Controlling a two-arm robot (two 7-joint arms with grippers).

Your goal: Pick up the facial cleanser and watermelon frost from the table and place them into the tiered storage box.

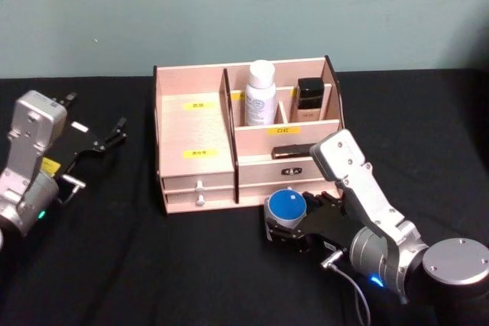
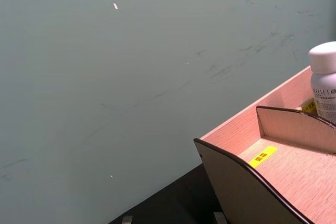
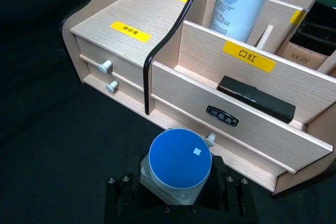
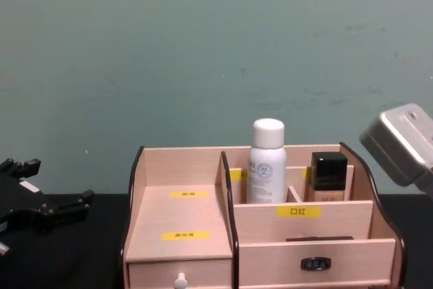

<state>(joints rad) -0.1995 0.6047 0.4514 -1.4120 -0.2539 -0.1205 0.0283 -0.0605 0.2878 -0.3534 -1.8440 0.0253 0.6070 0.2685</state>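
Observation:
My right gripper (image 1: 286, 217) is closing on the watermelon frost (image 3: 180, 160), a small round jar with a blue lid. The jar still stands on the black table, in front of the tiered storage box (image 1: 195, 124) and close to its right drawer knob. The facial cleanser (image 1: 260, 95), a white bottle with a white cap, stands upright in a back compartment of the box (image 4: 179, 214). My left gripper (image 1: 97, 112) rests open and empty to the left of the box, apart from it.
A dark-capped bottle (image 1: 309, 99) stands in the back right compartment beside the cleanser (image 4: 266, 164). A flat black item (image 3: 257, 98) lies in the front right tier. Two small drawers with knobs (image 3: 105, 66) face me. A teal wall rises behind the black table.

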